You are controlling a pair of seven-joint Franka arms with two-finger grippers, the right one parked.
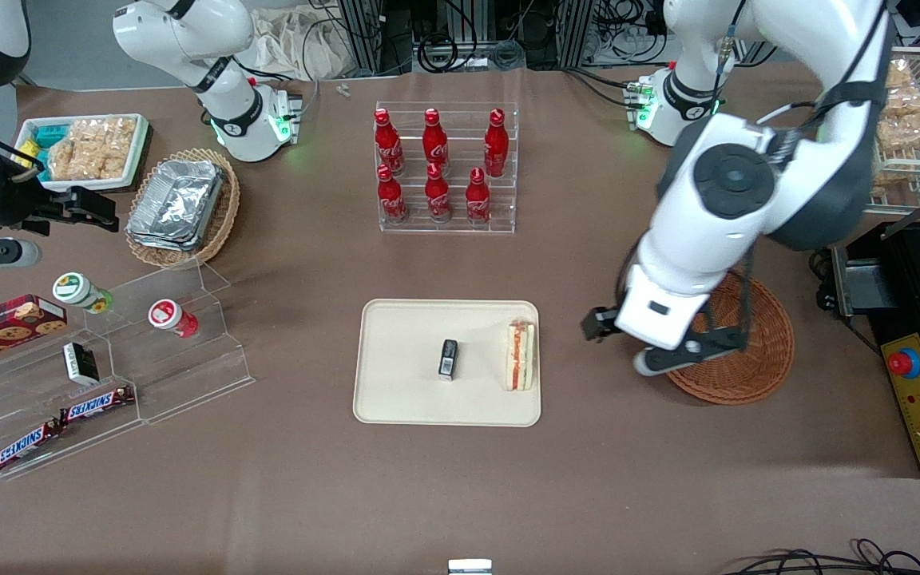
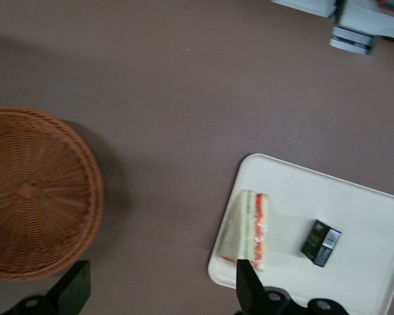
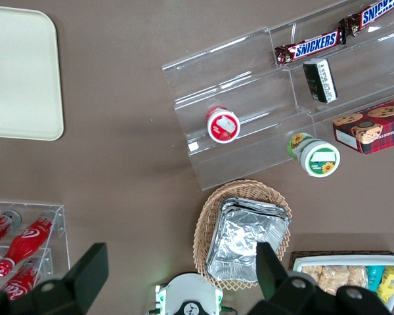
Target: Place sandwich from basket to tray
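A brown cloth is covering the table (image 1: 460, 495), and black cables (image 1: 460, 40) are lying near metal frames above it.

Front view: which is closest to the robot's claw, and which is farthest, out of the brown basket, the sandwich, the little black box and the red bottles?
From the gripper, which hangs open between tray and basket:
1. Basket, right beside it, partly under the arm.
2. Sandwich, on the tray's nearest edge.
3. Black box, mid-tray.
4. Red bottles, in their clear rack, farthest.
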